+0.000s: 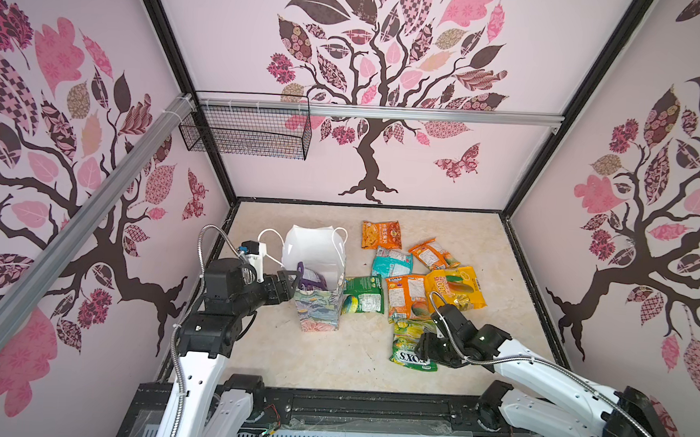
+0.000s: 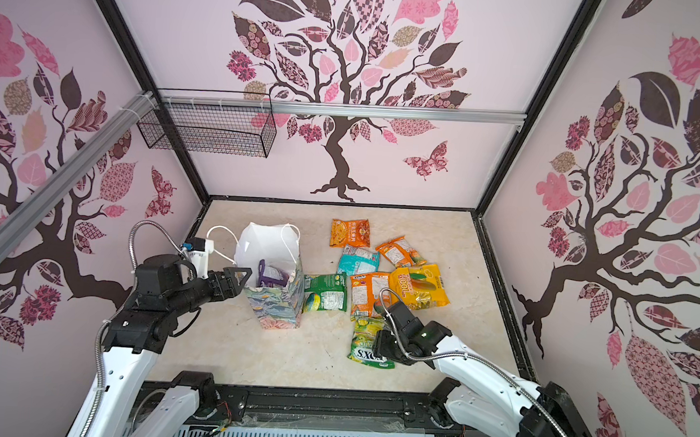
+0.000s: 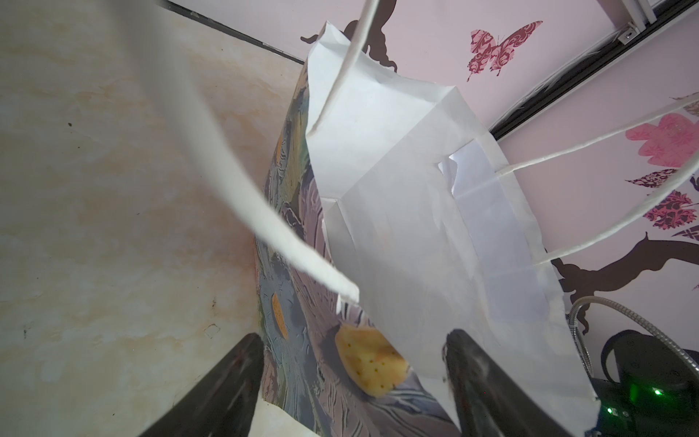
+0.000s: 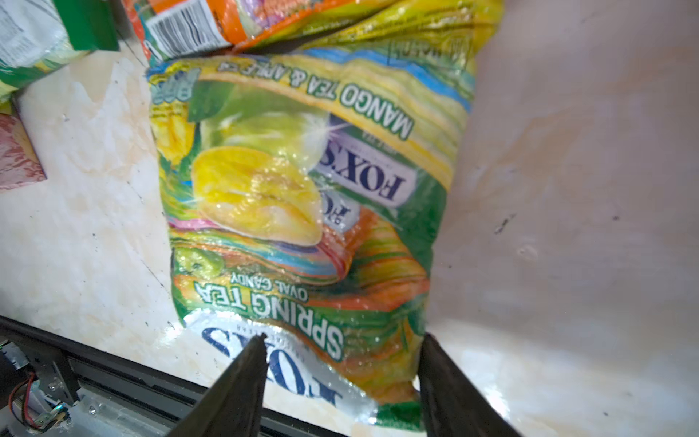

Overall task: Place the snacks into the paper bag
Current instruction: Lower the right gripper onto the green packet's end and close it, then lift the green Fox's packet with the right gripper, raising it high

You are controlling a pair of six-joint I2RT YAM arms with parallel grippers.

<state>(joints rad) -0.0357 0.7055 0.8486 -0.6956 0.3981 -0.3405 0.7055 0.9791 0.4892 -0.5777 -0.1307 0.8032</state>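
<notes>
Right wrist view: the right end effector (image 4: 344, 340) has its fingers spread either side of the near end of the yellow-green packet (image 4: 302, 189), which lies flat on the bench (image 4: 567, 189), not yet pinched. In both top views the paper bag (image 1: 318, 309) stands upright, well to the left of this packet, with a purple packet (image 1: 309, 277) inside. The left end effector (image 3: 355, 335), also spread, straddles the bag's near wall. The step in hand appears to be picking this packet. The next move calls for closing firmly, lifting, and carrying it over the bag's open mouth.
</notes>
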